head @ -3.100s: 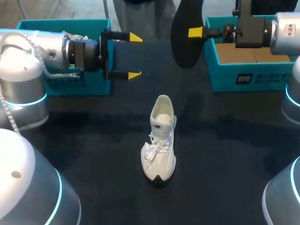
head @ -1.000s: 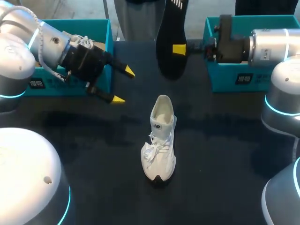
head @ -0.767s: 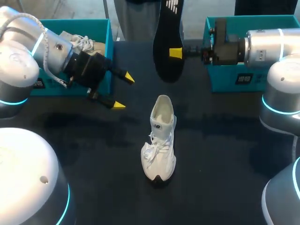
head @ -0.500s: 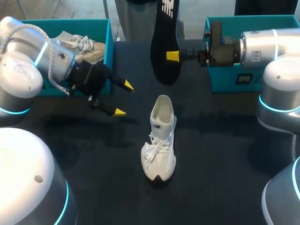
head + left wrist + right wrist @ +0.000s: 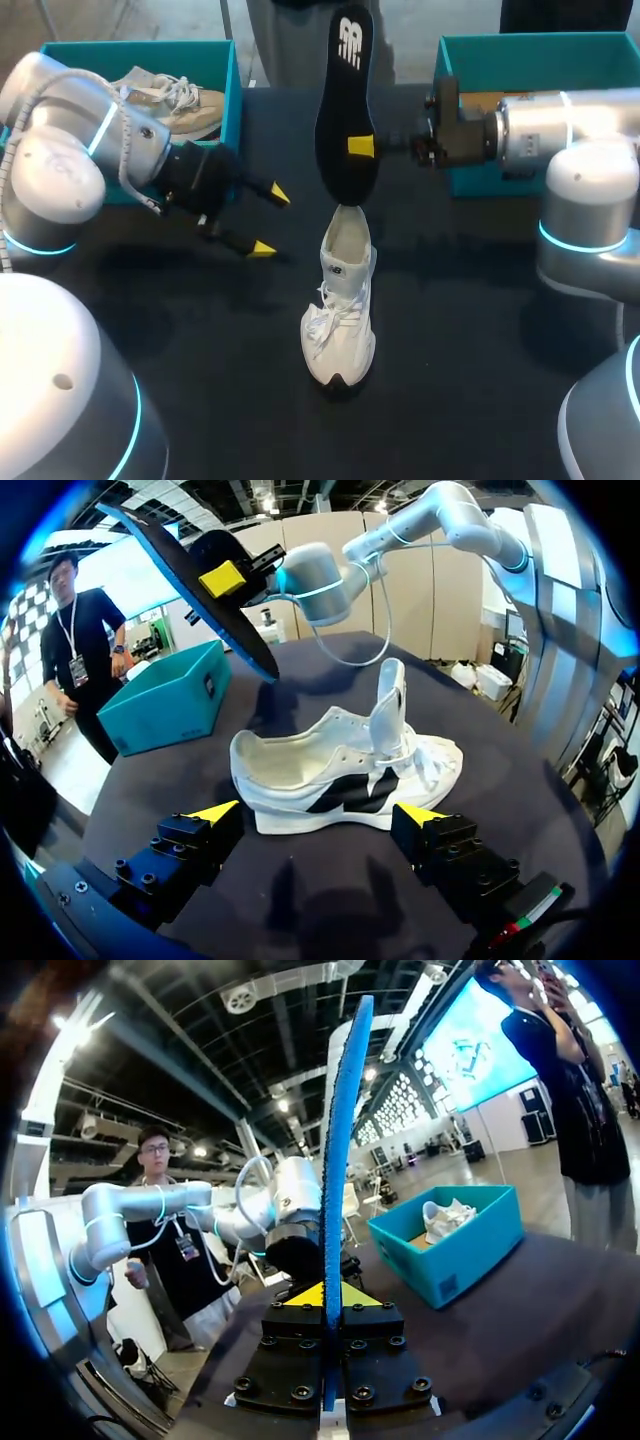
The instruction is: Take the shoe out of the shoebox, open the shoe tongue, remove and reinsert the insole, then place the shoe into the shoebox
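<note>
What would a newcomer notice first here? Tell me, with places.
The black insole, held upright in the right gripper, hangs close above the heel end of the white shoe standing mid-table. The left gripper is open beside the shoe, and a second shoe lies in the left box.

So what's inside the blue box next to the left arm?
A pale sneaker with white laces lies inside the teal shoebox. My left arm covers the box's front, so part of the sneaker and the box's floor are hidden.
</note>
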`<state>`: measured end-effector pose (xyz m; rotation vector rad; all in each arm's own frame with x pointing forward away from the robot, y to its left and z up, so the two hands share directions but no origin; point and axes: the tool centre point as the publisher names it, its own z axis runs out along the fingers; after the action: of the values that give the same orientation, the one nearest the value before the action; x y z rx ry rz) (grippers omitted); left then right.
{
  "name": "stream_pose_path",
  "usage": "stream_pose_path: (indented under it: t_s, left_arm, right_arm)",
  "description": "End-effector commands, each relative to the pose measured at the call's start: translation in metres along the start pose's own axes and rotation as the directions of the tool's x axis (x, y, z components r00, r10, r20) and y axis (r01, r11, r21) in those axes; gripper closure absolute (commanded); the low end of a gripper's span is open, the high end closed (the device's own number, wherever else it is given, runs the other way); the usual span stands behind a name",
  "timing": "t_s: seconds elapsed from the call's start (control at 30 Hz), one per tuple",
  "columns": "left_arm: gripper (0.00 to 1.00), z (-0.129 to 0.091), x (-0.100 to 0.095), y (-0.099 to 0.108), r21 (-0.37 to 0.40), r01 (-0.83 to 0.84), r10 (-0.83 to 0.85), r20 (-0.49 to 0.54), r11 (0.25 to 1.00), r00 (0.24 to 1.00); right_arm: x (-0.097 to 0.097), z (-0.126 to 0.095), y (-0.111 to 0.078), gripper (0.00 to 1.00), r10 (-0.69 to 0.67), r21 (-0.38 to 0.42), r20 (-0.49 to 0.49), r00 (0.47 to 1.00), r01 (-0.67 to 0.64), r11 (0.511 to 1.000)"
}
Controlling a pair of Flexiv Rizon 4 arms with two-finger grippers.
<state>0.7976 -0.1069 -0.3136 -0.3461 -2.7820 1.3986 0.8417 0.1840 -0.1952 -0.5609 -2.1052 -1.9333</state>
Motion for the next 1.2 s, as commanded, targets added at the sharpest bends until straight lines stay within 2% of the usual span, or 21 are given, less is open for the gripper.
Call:
stream_pose_path:
  t_s: [0.03,0.57,0.9,1.2]
  left_arm:
    - [0.0,0.01,0.001,-0.001,-0.01,0.008,-0.008,0.006,1.0,1.0]
    - [0.0,0.032,0.004,0.006,-0.092,0.044,-0.042,0.026,0.995,0.999]
    - [0.0,0.038,0.008,0.003,-0.093,0.064,-0.059,0.062,0.994,0.996]
    - [0.0,0.037,0.01,0.004,-0.112,0.075,-0.067,0.076,0.991,0.995]
  right_arm:
    - [-0.002,0.0,-0.01,1.0,0.02,-0.015,0.03,0.999,-0.02,1.0]
    - [-0.002,-0.001,-0.011,1.0,0.029,-0.019,0.034,0.999,-0.029,0.999]
    - [-0.027,0.0,-0.038,1.0,0.08,-0.072,0.059,0.995,-0.076,0.995]
    - [-0.04,0.004,-0.061,1.0,0.13,-0.082,0.058,0.99,-0.125,0.989]
